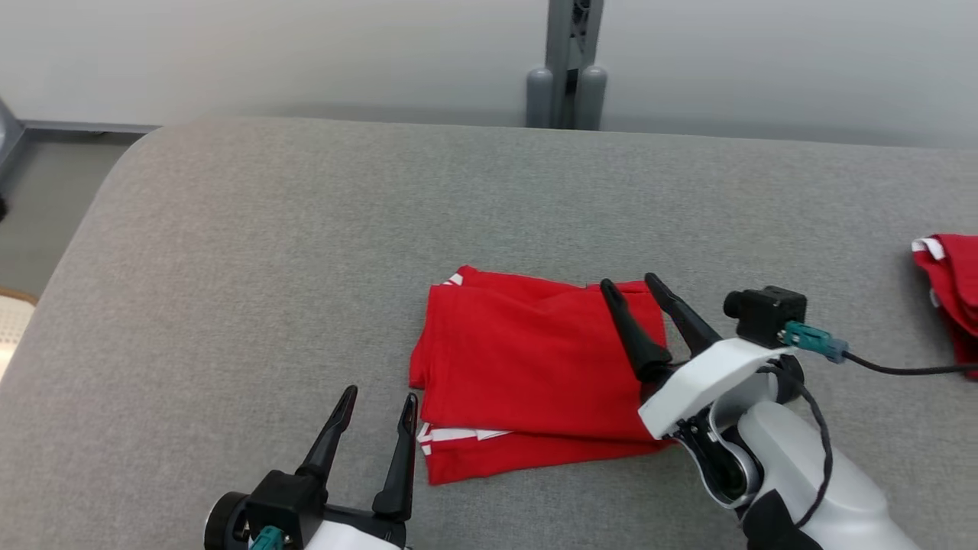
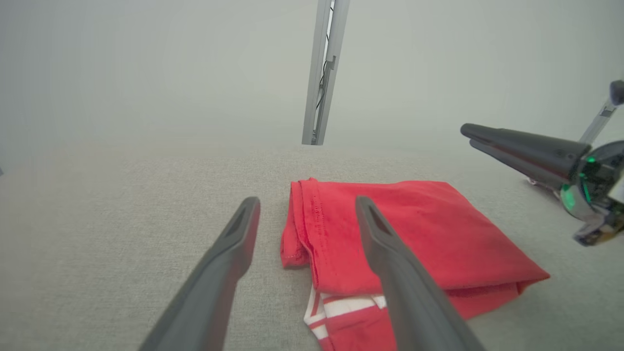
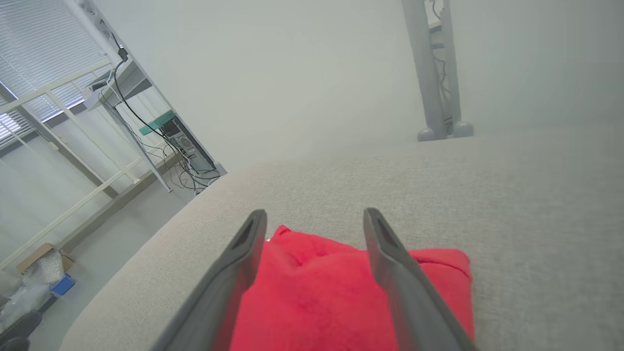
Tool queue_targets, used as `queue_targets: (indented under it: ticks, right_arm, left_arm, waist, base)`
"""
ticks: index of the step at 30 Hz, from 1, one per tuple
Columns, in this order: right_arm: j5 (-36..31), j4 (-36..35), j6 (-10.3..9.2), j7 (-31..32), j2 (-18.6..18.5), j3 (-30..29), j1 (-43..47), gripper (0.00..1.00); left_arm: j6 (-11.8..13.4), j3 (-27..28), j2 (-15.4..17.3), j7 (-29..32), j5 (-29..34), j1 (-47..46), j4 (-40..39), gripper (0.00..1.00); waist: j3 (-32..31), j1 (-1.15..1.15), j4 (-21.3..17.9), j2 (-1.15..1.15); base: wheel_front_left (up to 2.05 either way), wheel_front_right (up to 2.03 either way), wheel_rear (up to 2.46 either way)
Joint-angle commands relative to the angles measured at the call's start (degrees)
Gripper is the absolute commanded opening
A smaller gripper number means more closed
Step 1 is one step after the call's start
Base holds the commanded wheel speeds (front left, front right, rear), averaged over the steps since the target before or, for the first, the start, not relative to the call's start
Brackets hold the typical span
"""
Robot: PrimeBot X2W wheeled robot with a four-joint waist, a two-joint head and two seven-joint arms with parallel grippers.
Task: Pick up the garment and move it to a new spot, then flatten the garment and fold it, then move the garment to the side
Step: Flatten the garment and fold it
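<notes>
Second red cloth (image 1: 953, 284) cut by right edge; garment (image 1: 527, 359) corner behind right claw (image 1: 629, 281).

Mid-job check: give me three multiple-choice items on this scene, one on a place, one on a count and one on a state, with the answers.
1. Where does the folded red garment lie on the grey surface?
A. Just to the right of the left pincer
B. To the left of the left pincer
C. Hanging off the far edge

2. How many red garments does the head view show?
A. One
B. Two
C. Three

3. What is the state of the right pincer?
A. Shut on the cloth
B. Open, holding nothing
C. Shut and empty

Answers:
1 A: the garment's near left corner lies beside that pincer's right finger.
2 B: there is the folded one, plus a second red garment at the right edge.
3 B: its fingers stand apart, and the left wrist view shows them raised clear of the cloth.
</notes>
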Motion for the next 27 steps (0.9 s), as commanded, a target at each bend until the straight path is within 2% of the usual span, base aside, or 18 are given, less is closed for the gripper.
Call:
queue_targets:
  ticks: [1, 5, 7, 12, 14, 20, 27]
  right_arm:
    - [0.31, -0.92, 0.00, -0.70, -1.00, -1.45, 1.56, 1.00]
    - [-0.59, -2.62, 0.00, -1.05, -2.75, -4.80, 4.91, 1.00]
    - [-3.15, -4.48, 0.00, -1.06, -4.22, -8.20, 7.06, 1.00]
    - [-10.89, -8.84, 0.00, -1.04, -5.06, -14.15, 12.01, 1.00]
    - [-16.39, -12.31, 0.00, -1.05, -4.87, -17.06, 15.36, 1.00]
    - [-25.74, -20.48, 0.00, -1.05, -3.97, -21.08, 22.88, 1.00]
    - [-30.48, -27.23, 0.00, -1.07, -2.44, -24.76, 29.91, 1.00]
  left_arm:
    - [0.47, 0.38, 0.21, -0.21, 0.09, -0.93, 0.07, 1.00]
    - [0.77, 0.91, 0.21, -0.20, -0.53, -1.10, 0.37, 1.00]
    - [1.26, 1.81, 0.30, -0.20, -0.87, -1.10, 0.53, 1.00]
    - [2.22, 3.63, 0.32, -0.21, -1.65, -0.20, -0.19, 1.00]
    - [2.84, 4.79, 0.32, -0.20, -1.98, 0.51, -0.32, 1.00]
    - [3.87, 6.89, 0.25, -0.21, -1.76, 2.55, -1.23, 1.00]
    - [3.50, 8.66, 0.26, -0.21, -1.56, 4.39, -1.78, 1.00]
  waist:
    - [-0.86, 0.00, -2.88, 0.00]
    - [-1.74, 0.00, -5.46, 0.00]
    - [-2.09, 0.00, -7.31, 0.00]
    - [-2.68, 0.00, -9.64, 0.00]
    - [-3.21, 0.00, -10.64, 0.00]
    - [-5.57, 0.00, -11.46, 0.00]
    - [-7.60, 0.00, -11.51, 0.00]
  base:
    - [0.00, 0.00, 0.00]
    - [0.00, 0.00, 0.00]
    - [0.00, 0.00, 0.00]
    - [0.00, 0.00, 0.00]
    - [0.00, 0.00, 0.00]
    - [0.00, 0.00, 0.00]
    - [0.00, 0.00, 0.00]
